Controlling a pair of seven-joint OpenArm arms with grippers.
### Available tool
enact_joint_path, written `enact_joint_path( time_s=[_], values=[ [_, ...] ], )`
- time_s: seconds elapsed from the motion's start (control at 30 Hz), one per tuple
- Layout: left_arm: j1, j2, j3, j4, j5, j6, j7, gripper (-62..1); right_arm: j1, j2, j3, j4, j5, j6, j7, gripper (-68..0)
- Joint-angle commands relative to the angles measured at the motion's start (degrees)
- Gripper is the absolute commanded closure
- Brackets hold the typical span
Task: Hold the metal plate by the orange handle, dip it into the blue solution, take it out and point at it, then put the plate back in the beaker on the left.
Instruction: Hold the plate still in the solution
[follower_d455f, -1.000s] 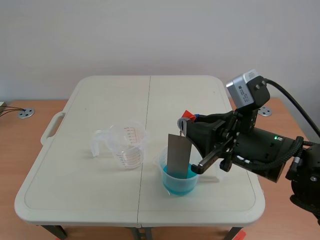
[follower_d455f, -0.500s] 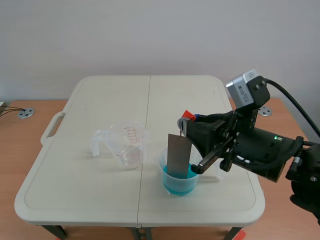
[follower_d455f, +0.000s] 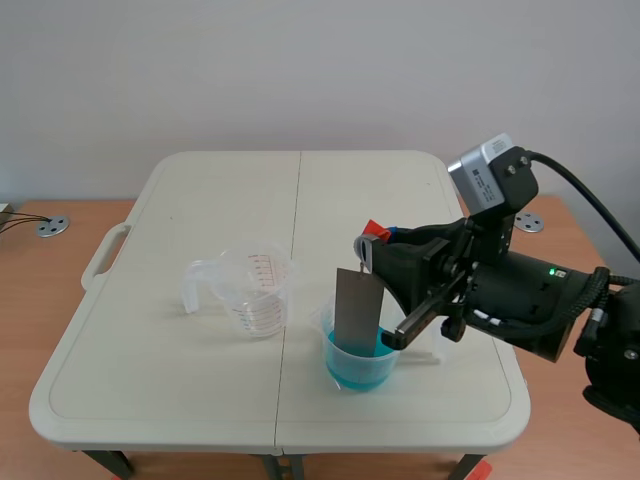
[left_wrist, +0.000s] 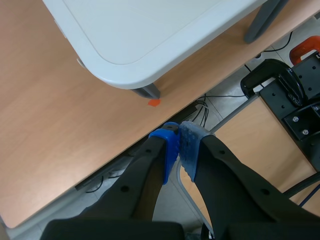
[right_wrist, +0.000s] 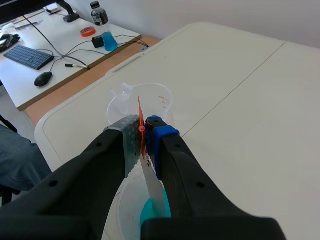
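Plate position: the metal plate (follower_d455f: 357, 308) hangs upright at lower centre of the scene view. Its long axis is vertical and its broad face is turned toward the camera. The lower end sits inside the beaker of blue solution (follower_d455f: 357, 368) and appears to be in the liquid. The upper end carries the orange handle (follower_d455f: 374, 229).

The right gripper (follower_d455f: 371, 243), entering from the right of frame, is clenched on that handle directly above the beaker of blue solution. The right wrist view confirms the orange tab is pinched in its grip, with the plate dropping away beneath toward the blue liquid.

The empty beaker (follower_d455f: 258, 290) (the return destination) stands on the table (follower_d455f: 160, 380) just left of the beaker of blue solution, near but apart.

Judgement: the dipping step is in hand. Withdrawal should run straight up along the plate's axis before any transfer toward frame left.

The left gripper (left_wrist: 179, 142) is closed on nothing and held low, outside a table corner. It is the farther arm and the likely one for pointing.
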Motion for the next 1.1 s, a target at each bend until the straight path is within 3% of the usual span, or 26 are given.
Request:
enact_joint_path(
  time_s=[0.0, 0.37, 0.83, 1.07],
  values=[
    [0.0, 0.0, 0.1, 0.2, -0.3, 0.0, -0.6, -1.8, -0.9, 0.6, 1.4, 3.0, 0.7, 0.7, 0.9, -1.5],
    [0.0, 0.0, 0.1, 0.2, -0.4, 0.0, -0.6, -1.9, -5.2, 0.6, 5.0, 13.4, 0.7, 0.7, 0.3, -1.5],
    [-0.3, -1.6, 0.1, 1.1, -0.4, 0.0, -4.1, -1.8, -6.3, 0.6, 5.0, 23.6, 0.7, 0.7, -2.2, -1.5],
    [-1.3, -3.5, 0.1, 4.1, -2.3, 0.0, -3.7, -1.8, -6.4, 0.6, 5.0, 27.8, 0.7, 0.7, -3.9, -1.5]
  ],
)
